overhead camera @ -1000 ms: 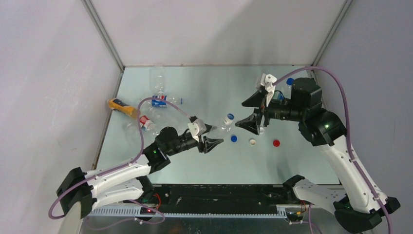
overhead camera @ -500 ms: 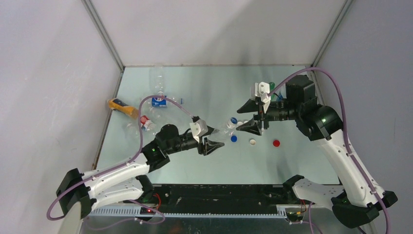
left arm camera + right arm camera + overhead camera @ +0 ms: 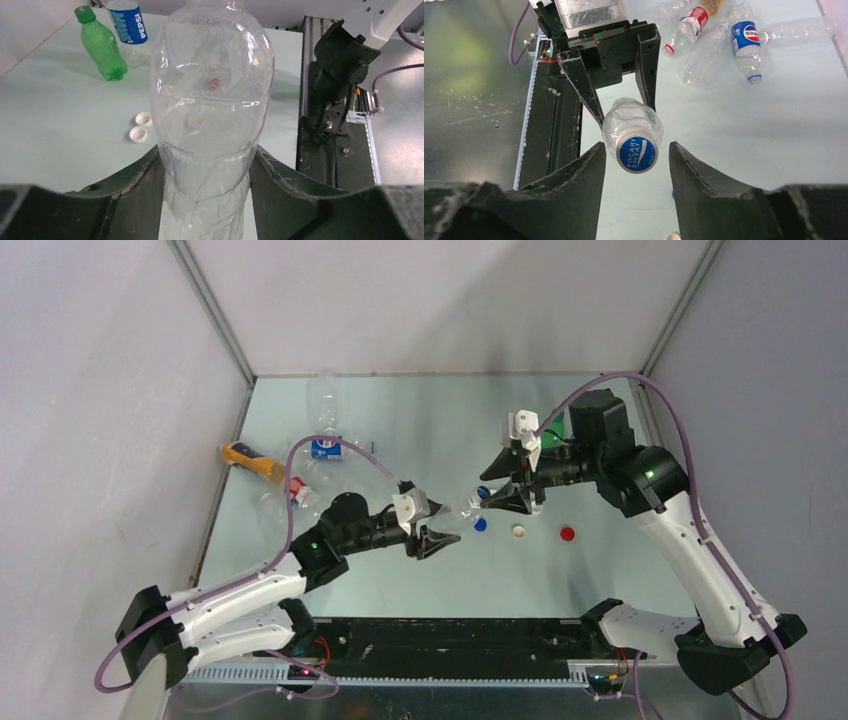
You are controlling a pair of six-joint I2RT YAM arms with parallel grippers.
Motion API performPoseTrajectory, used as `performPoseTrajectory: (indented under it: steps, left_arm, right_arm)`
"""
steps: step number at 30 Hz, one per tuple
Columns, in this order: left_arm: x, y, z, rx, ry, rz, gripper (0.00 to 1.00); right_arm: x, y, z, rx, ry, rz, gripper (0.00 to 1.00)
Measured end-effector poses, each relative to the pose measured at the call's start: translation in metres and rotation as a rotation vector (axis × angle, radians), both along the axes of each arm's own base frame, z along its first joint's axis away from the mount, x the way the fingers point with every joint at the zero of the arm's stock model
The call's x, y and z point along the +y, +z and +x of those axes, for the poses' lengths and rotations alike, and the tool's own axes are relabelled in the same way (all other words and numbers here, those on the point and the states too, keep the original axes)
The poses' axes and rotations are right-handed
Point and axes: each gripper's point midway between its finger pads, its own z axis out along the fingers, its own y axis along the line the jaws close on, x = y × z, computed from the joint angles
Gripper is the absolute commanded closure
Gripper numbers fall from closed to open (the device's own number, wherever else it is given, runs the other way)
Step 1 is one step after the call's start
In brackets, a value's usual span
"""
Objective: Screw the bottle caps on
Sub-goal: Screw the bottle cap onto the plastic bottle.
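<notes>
My left gripper (image 3: 432, 538) is shut on the body of a clear bottle (image 3: 455, 515) and holds it above the table, neck pointing right. In the left wrist view the bottle (image 3: 212, 100) fills the space between my fingers (image 3: 130, 185). A blue and white cap (image 3: 637, 154) reading "Pocari Sweat" sits on the bottle's neck. My right gripper (image 3: 503, 492) is open. Its fingers (image 3: 584, 172) stand on either side of the cap with a gap on both sides. Loose blue (image 3: 481, 524), cream (image 3: 519, 531) and red (image 3: 568, 534) caps lie on the table below.
A green capped bottle (image 3: 102, 47) and a Pepsi bottle (image 3: 127, 20) stand at the back right, two white caps (image 3: 141, 126) near them. At the left lie an orange-yellow bottle (image 3: 250, 460), a Pepsi bottle (image 3: 325, 448), a red-labelled bottle (image 3: 298, 490) and clear bottles (image 3: 322, 400).
My right gripper has moved left and down to the held bottle, and its open fingers now straddle the cap. My left gripper has kept its hold and barely moved.
</notes>
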Motion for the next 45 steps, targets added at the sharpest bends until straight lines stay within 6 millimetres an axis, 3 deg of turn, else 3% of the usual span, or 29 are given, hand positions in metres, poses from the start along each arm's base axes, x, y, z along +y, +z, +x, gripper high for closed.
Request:
performPoseTrajectory:
  steps: [11,17,25,35,39,45]
  left_arm:
    - [0.001,-0.005,0.000,-0.002,-0.002,0.022,1.00]
    - [0.002,-0.008,0.001,-0.010,0.001,0.036,1.00]
    - [0.008,-0.005,0.016,-0.061,0.086,0.047,1.00]
    - [0.021,0.000,0.045,-0.206,0.280,0.092,1.00]
    - [0.025,0.003,0.058,-0.290,0.367,0.097,1.00]
    - [0.034,-0.004,0.078,-0.406,0.502,0.184,1.00]
  right_arm:
    - [0.005,-0.009,0.000,0.040,0.020,-0.033,0.69]
    - [0.006,-0.012,0.000,0.056,0.022,-0.047,0.86]
    - [0.010,-0.013,0.011,0.101,-0.080,-0.056,1.00]
    - [0.021,-0.010,0.028,0.189,-0.397,0.005,1.00]
    - [0.025,-0.008,0.037,0.301,-0.539,0.046,1.00]
    - [0.029,-0.021,0.050,0.489,-0.768,0.080,1.00]
